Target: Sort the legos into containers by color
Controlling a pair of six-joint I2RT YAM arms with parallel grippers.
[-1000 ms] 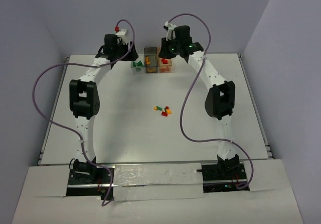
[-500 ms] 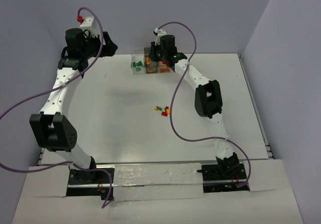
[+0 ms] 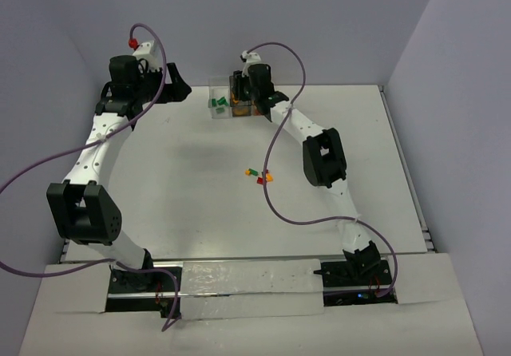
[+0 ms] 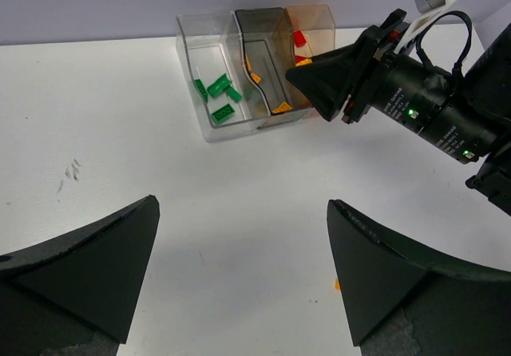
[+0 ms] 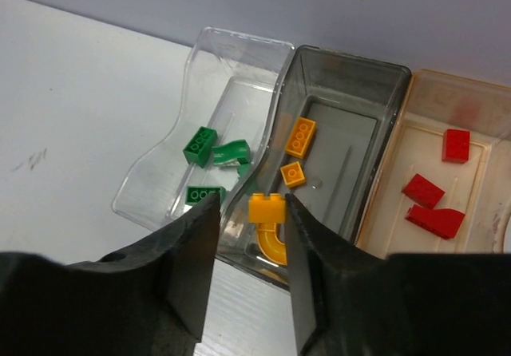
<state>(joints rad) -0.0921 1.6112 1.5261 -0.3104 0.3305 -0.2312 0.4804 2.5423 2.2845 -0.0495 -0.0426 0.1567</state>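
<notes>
Drop-off step, by the look of it. A small orange-yellow plastic brick point(image 5: 267, 207) is loose between the opening fingers of the right gripper point(image 5: 252, 216). It is over the near wall of the smoky dark grey see-through box point(image 5: 351, 73), close to the wall shared with the clear plastic box point(image 5: 239, 41).

That's the tricky bit: let go right there, the brick could probably clip the rim and bounce in with the green bricks point(image 5: 200, 144), or out onto the white table point(image 3: 160, 172). So the brick should have been carried a touch further in, toward the two orange bricks point(image 5: 301, 136) already lying on the grey floor, and only then released. A lower release would likely have helped too, since something this light tends to hop. How high the fingers are can't really be judged from these views.

The orange-tinted box point(image 5: 471, 89) with the red bricks point(image 5: 423, 188) is well out of the way. The left gripper point(image 4: 239, 212) is parked off to the left, spread wide with nothing in it. A few loose bricks point(image 3: 259, 175) are left mid-table for sorting.
</notes>
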